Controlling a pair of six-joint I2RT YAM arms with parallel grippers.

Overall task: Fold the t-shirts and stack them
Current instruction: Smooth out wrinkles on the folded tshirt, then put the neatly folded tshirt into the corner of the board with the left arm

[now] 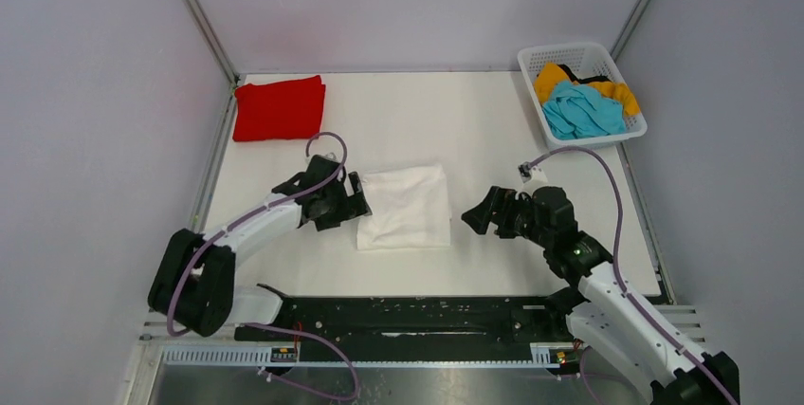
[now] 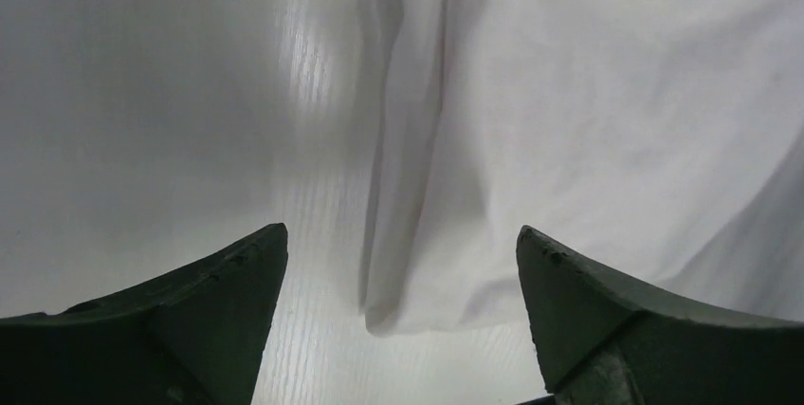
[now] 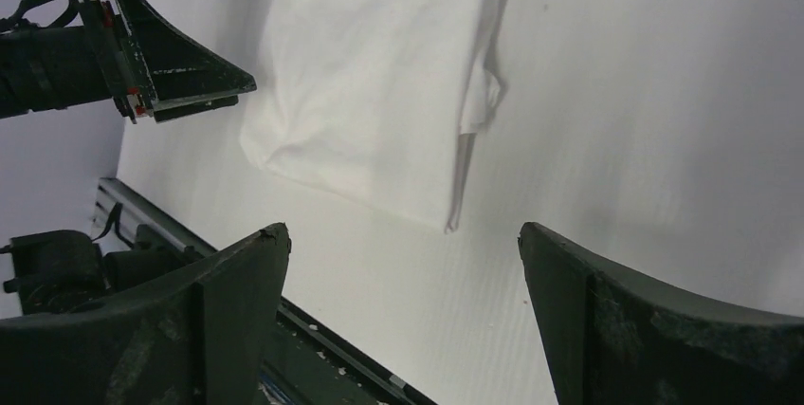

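A folded white t-shirt [image 1: 406, 207] lies flat at the table's middle. It also shows in the left wrist view [image 2: 569, 120] and the right wrist view [image 3: 379, 92]. A folded red t-shirt [image 1: 280, 108] lies at the far left corner. My left gripper [image 1: 360, 198] is open at the white shirt's left edge, its jaws either side of a cloth corner [image 2: 389, 315], holding nothing. My right gripper [image 1: 477, 218] is open and empty, a little to the right of the white shirt. Teal [image 1: 583, 111] and orange-yellow [image 1: 555, 78] t-shirts lie crumpled in the basket.
A white lattice basket [image 1: 531, 62] stands at the far right corner. Grey walls enclose the table on three sides. A black rail [image 1: 408, 315] runs along the near edge, also seen in the right wrist view [image 3: 313, 329].
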